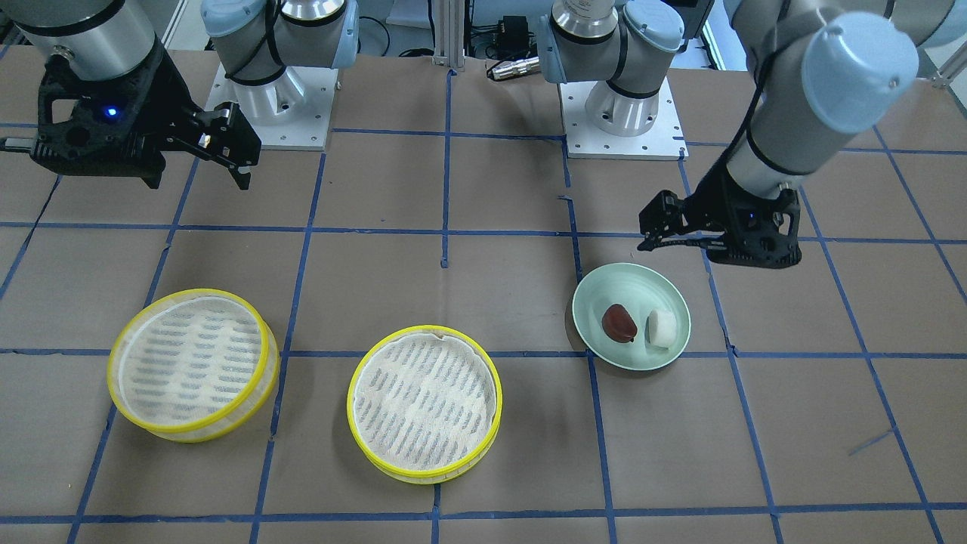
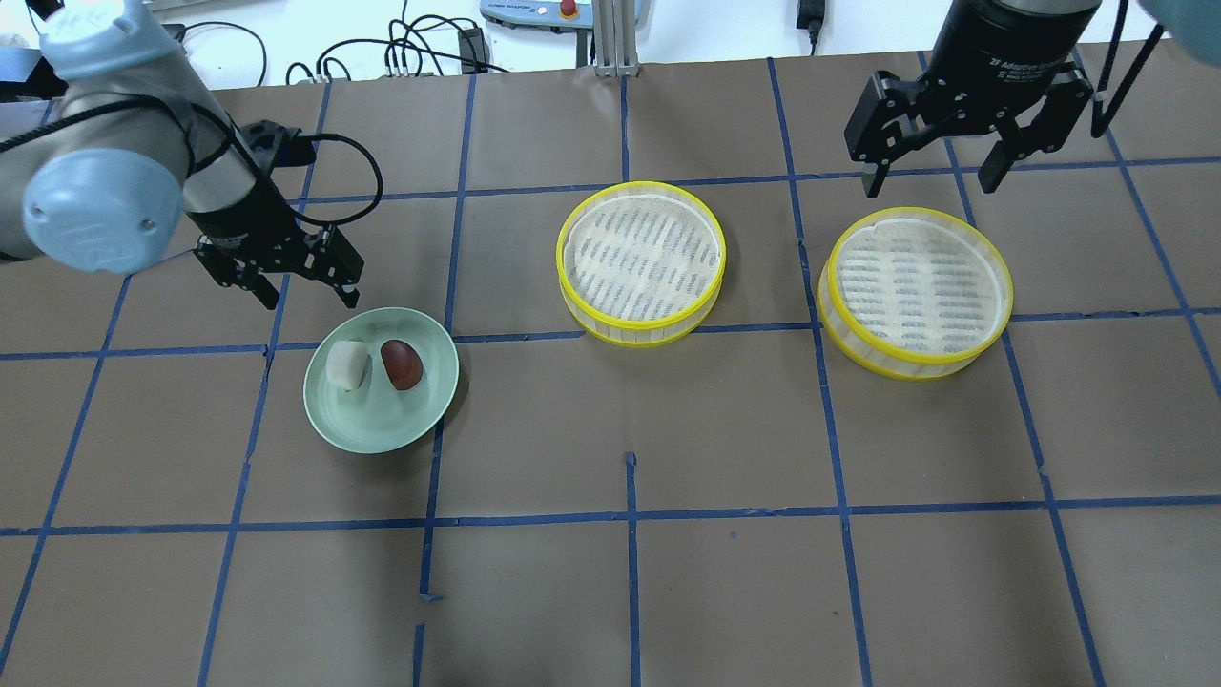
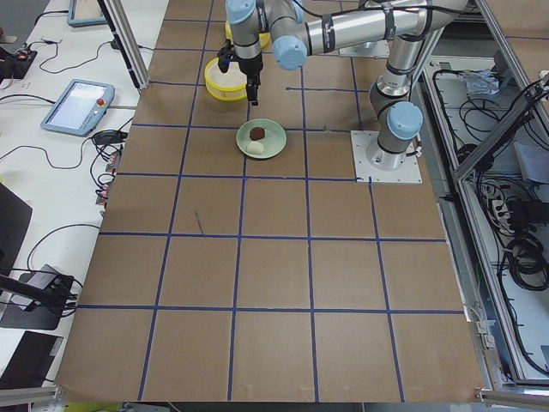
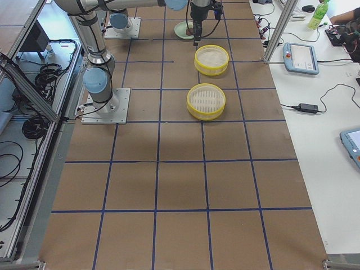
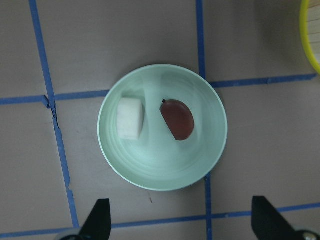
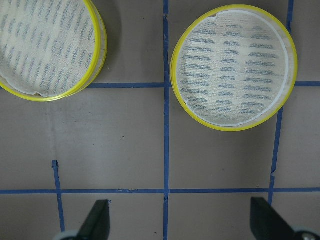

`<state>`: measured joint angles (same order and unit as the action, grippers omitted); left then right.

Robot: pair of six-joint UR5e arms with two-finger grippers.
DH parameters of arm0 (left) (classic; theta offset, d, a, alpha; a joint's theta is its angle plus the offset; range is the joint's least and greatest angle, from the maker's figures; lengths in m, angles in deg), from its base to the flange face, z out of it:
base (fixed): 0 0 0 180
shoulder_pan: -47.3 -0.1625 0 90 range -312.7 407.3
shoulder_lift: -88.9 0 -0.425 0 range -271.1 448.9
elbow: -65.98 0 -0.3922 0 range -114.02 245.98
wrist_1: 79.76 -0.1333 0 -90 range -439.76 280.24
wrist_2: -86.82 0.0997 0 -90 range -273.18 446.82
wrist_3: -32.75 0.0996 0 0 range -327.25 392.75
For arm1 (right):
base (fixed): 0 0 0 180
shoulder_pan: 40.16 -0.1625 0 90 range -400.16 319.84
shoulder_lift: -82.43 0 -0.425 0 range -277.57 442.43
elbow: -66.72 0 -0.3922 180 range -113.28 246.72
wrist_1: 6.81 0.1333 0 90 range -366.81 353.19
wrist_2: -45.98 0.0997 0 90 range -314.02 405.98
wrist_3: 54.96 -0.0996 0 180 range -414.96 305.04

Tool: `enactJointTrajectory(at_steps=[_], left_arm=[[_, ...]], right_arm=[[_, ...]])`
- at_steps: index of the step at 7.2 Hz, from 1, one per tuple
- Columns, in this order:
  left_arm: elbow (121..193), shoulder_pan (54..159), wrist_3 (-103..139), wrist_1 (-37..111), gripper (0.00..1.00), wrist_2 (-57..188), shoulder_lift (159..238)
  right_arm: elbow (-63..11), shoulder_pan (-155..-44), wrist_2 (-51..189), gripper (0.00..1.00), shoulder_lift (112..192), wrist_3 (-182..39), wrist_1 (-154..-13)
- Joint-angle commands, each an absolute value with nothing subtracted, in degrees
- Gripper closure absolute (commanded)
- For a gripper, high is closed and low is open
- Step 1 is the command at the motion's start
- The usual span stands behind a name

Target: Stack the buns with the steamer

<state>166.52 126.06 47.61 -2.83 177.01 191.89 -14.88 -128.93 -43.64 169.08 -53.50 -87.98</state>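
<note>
- The left hand (image 2: 307, 291) hung raised over the surface (image 2: 725, 572), close to the pale green plate (image 2: 382, 434). Its two fingers stood wide apart and held nothing.
- In the left wrist view the plate lay in the middle of the picture, and the two dark fingertips showed at the bottom edge, far from each other.
- The white bun (image 2: 347, 365) and the reddish-brown bun (image 2: 402, 364) both lay inside the plate, just beside each other. The wrist view showed a narrow gap between them.
- The white bun was on the robot's left side of the reddish-brown bun. It was a rounded block, and the other was a glossy lump with one pointed end.
- The right hand (image 2: 930, 183) was also raised and released, with nothing between its fingers. It hung near the right steamer tray (image 2: 901, 363).
- The middle steamer tray (image 2: 634, 329) stood beside the right steamer tray, apart from it — the two were not stacked.
- Both trays had a yellow rim and a pale woven bottom with grey stripes, and both stood flat on the surface.
- The plate stood well apart from the trays, on the robot's left side of them.
- The surface was brown, and blue tape lines (image 2: 631, 515) divided it into squares — one line passed under the plate.
</note>
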Motion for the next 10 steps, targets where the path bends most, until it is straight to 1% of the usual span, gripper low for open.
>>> enactJointTrajectory(at_steps=[1, 2, 3, 4, 5, 6, 7, 8, 9, 10], left_arm=[[167.9, 125.3, 47.8, -6.5, 0.05, 181.6, 199.4], [167.9, 125.3, 47.8, -6.9, 0.05, 181.4, 200.9], [168.0, 125.3, 47.8, -7.0, 0.13, 181.5, 202.8], [168.2, 125.3, 47.5, -7.0, 0.26, 181.4, 203.7], [168.2, 125.3, 47.5, -6.9, 0.7, 181.2, 203.6], [168.2, 125.3, 47.3, -6.5, 0.85, 181.1, 203.6], [167.9, 125.3, 47.2, -6.2, 0.9, 181.3, 203.3], [166.8, 125.3, 46.6, -5.8, 0.9, 181.3, 202.9], [166.0, 125.3, 45.1, -5.7, 0.9, 177.3, 201.5], [163.4, 125.5, 41.0, -4.1, 0.89, 169.8, 200.4]], right_arm=[[-14.9, -128.9, -43.6, 0.0, 169.1, -53.5, -88.0], [-14.9, -128.9, -43.6, 0.0, 169.1, -53.5, -88.0], [-14.9, -128.9, -43.6, 0.0, 169.1, -53.5, -88.0], [-15.0, -128.9, -43.8, 0.0, 169.1, -53.5, -88.0], [-15.0, -128.9, -43.8, 0.0, 169.1, -53.5, -88.0], [-15.0, -128.9, -43.8, 0.0, 169.1, -53.5, -88.0], [-15.1, -128.9, -43.8, 0.0, 169.1, -53.5, -88.0], [-15.1, -128.9, -43.9, 0.0, 169.1, -53.3, -88.0], [-15.3, -128.3, -44.1, 0.0, 168.8, -52.6, -88.5], [-15.2, -127.2, -44.4, 0.0, 168.1, -50.9, -91.9]])
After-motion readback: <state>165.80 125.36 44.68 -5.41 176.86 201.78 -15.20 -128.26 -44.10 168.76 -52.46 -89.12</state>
